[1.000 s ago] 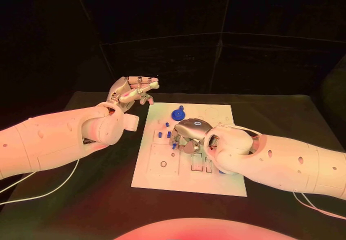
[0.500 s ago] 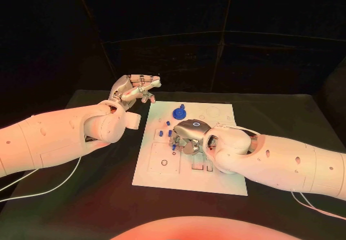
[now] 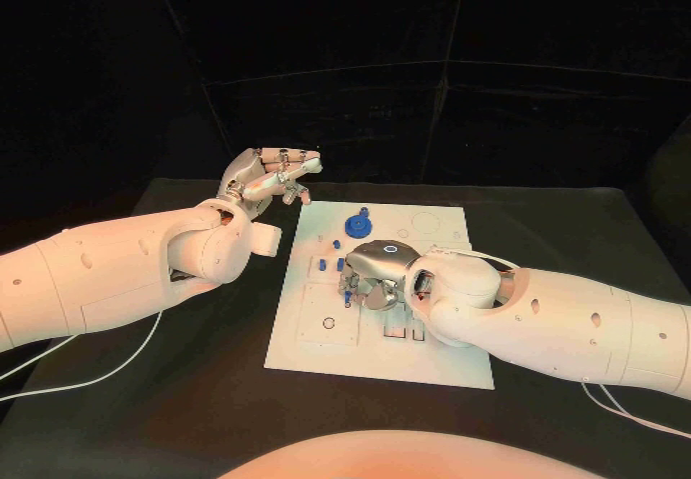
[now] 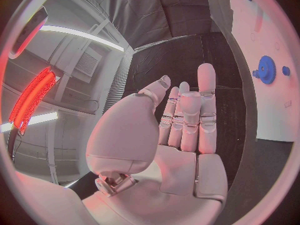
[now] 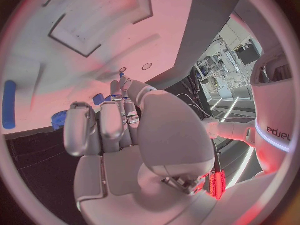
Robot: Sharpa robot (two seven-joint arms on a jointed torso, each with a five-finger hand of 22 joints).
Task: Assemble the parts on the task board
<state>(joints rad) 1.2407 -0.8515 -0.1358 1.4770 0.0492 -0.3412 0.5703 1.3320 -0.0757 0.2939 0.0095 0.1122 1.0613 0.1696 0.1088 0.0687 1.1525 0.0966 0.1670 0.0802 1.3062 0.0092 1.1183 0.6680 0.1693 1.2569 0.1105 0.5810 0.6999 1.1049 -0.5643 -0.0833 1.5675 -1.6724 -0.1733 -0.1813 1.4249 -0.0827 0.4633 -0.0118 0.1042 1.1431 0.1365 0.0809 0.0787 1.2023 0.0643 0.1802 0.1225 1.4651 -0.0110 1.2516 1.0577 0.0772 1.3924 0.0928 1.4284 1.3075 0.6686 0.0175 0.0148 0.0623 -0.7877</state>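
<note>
Black table (image 3: 173, 399) was seen under dark curtained walls, with the white task board (image 3: 381, 349) laid at its middle.

Right hand (image 3: 377, 271) was held low over the middle of the task board, palm down, fingers curled toward the surface. In the right wrist view the right hand's fingers (image 5: 103, 125) were bunched together and pointed at the board, with a small blue peg (image 5: 121, 75) seen right at the fingertips; whether it was actually pinched could not be told. A blue oblong part (image 5: 9, 105) was seen on the board well apart from those fingertips, and a blue gear (image 5: 59, 119) was seen beside the fingers. In the head view small blue parts (image 3: 335, 265) were seen on the board just beside the right hand, on its left-arm side.

Left hand (image 3: 268, 176) was raised off the table beyond the far left corner of the task board, nothing held, fingers stretched out and loosely apart. In the left wrist view the left hand's fingers (image 4: 206, 105) were seen straight and side by side, thumb set apart. The blue gear (image 3: 358, 228) was lying on the far part of the board, between the two hands, touched by neither.
</note>
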